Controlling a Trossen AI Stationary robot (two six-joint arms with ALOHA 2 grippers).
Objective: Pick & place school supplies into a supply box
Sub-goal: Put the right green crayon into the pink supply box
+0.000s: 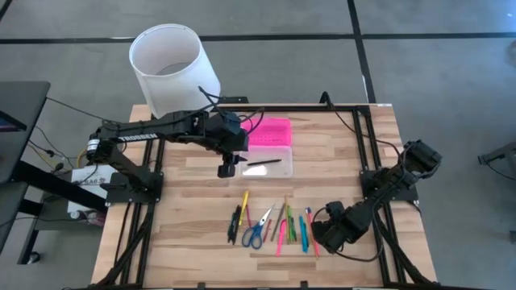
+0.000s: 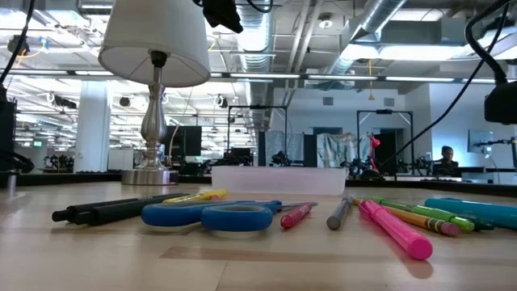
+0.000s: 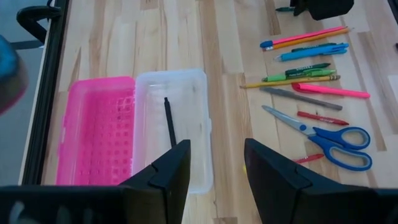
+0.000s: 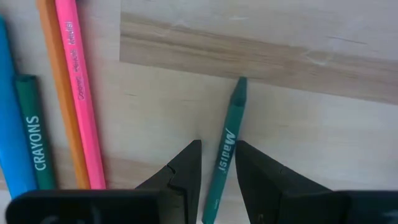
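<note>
The supply box lies open at the table's far middle, its pink lid (image 1: 270,131) flat beside the clear base (image 1: 270,161). One black pen (image 3: 169,121) rests in the base (image 3: 186,99). My left gripper (image 1: 227,167) hangs open above the table just left of the base, holding nothing (image 3: 216,155). Pens, pencils, crayons and the blue-handled scissors (image 1: 256,234) lie in a row near the table's near edge. My right gripper (image 1: 329,232) is low at the row's right end. Its fingers stand on either side of a green crayon (image 4: 229,130) lying flat on the wood. My right gripper (image 4: 219,146) comes down from above with its fingers across the green crayon's rear half (image 4: 217,180). One finger (image 4: 249,165) lies right along the crayon's side; I cannot tell whether it touches. The crayon lies flat on the table, tip pointing away.
A white lampshade (image 1: 173,68) on a metal lamp stands at the far left corner (image 2: 153,40). A pink pencil (image 4: 78,93), an orange one, a blue pen and a green crayon lie close beside the right gripper. Bare wood stretches between the box and the row. Cables run along the table's black frame.
</note>
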